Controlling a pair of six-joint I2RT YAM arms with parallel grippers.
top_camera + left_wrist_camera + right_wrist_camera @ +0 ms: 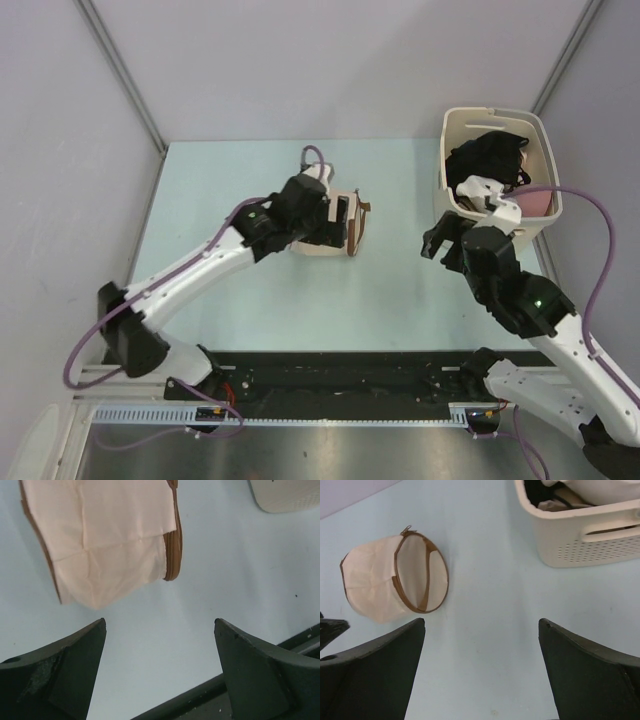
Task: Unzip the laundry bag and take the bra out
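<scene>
The laundry bag (370, 587) lies on its side near the middle of the table (400, 290), with its brown-trimmed rim facing 3 o'clock. We see the left gripper (160, 622) above it, jaws spread wide and gripping nothing. In that wrist view the bag sits at 11 o'clock, clear of both fingers. The right gripper (481, 622) is likewise spread wide, with the bag at its 10 o'clock, well apart.

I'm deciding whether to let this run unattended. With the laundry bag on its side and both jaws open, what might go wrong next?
1. The laundry bag lies loose on its side, neither arm gripping it; tugging the zipper trim one-handed would likely drag the soft bag along the table.
2. The zipper pull looks tiny, so the jaws may pinch cloth instead.
3. The right arm sits close to the basket and could bump it.
</scene>
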